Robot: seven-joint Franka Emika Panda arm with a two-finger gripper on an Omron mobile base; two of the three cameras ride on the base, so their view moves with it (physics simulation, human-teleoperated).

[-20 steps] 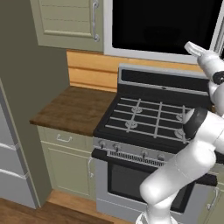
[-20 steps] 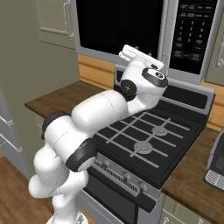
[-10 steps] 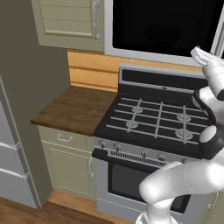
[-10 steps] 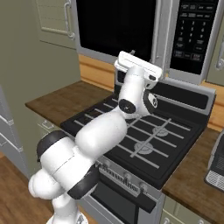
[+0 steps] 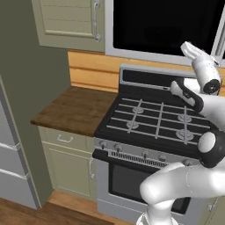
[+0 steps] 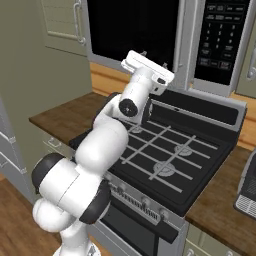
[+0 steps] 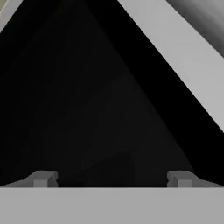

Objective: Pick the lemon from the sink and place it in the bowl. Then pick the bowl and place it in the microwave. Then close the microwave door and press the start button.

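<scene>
Close to the camera on the hand, the gripper (image 7: 111, 177) shows its two pale grey fingertips (image 7: 41, 178) standing wide apart with nothing between them, so it is open and empty. Just beyond them lies black glass crossed by a pale silver strip, which I take to be the microwave door (image 7: 100, 87) and part of its frame or handle.

From the base, the white arm bends up over the stove (image 5: 154, 123), elbow low and forearm rising, with the hand tipped toward the lower edge of the microwave (image 6: 165, 40). The stove top carries no bowl, and the wooden counter (image 5: 70, 110) to its left is bare too.

Farther back, the door sits flush with the front and looks closed, its black window hiding whatever is inside. To its right stands the black control panel (image 6: 220, 37). Judging by this, the lemon and bowl are probably already inside, though neither can be seen; pressing the start button appears to remain.
</scene>
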